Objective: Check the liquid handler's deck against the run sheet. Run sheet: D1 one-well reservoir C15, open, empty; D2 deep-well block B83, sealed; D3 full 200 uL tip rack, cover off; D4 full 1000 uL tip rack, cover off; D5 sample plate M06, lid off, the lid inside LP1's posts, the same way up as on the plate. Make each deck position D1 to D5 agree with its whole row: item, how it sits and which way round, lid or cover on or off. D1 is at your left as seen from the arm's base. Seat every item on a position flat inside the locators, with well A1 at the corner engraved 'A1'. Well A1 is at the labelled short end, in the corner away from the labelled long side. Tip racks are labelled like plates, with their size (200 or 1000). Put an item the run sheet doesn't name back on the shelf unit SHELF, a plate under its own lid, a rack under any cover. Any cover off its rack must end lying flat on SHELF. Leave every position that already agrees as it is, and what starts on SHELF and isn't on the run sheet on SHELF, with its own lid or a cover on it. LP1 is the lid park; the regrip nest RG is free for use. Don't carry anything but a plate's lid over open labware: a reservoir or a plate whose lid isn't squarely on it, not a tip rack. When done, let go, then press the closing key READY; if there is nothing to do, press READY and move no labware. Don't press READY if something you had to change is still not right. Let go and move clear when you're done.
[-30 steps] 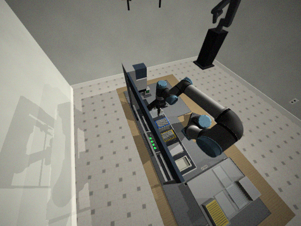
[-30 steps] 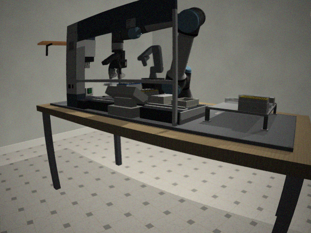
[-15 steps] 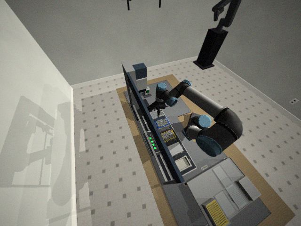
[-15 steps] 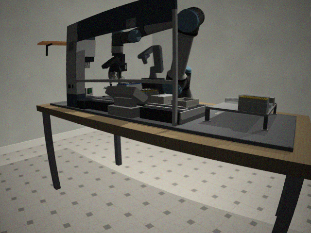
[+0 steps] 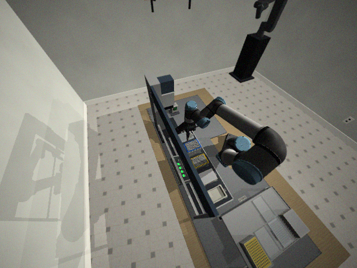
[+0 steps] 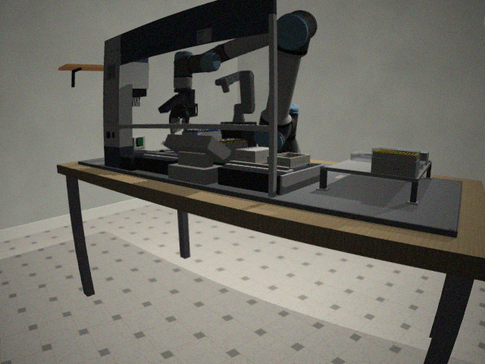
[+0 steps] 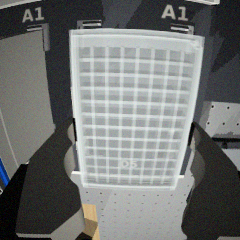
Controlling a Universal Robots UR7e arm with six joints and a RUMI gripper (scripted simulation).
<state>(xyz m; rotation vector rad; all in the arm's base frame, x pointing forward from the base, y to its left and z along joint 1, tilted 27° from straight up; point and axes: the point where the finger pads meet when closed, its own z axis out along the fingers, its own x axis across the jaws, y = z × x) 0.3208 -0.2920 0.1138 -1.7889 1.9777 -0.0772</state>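
While my pincer (image 7: 131, 165) is clenched across the short width of a clear sample plate (image 7: 132, 107), one dark finger (image 7: 55, 165) presses its left long edge and the other its right. Through the plate's grid of wells I can read the deck mark "D5" (image 7: 129, 163), so the plate hangs over that position; whether it already touches the deck I cannot tell. Two engraved "A1" marks (image 7: 33, 15) sit beyond the plate's far end, one at each upper corner of my wrist view. From above, my pincer (image 5: 188, 134) points down at the deck end nearest the handler's tower, just beside the blue tip rack (image 5: 192, 144), with the yellow tip rack (image 5: 199, 160) next along, then a grey sealed block (image 5: 208, 177) and an open reservoir (image 5: 218, 194). Farther out, the shelf unit (image 5: 305, 230) carries another yellow rack (image 5: 257, 253) and several flat pale pieces.
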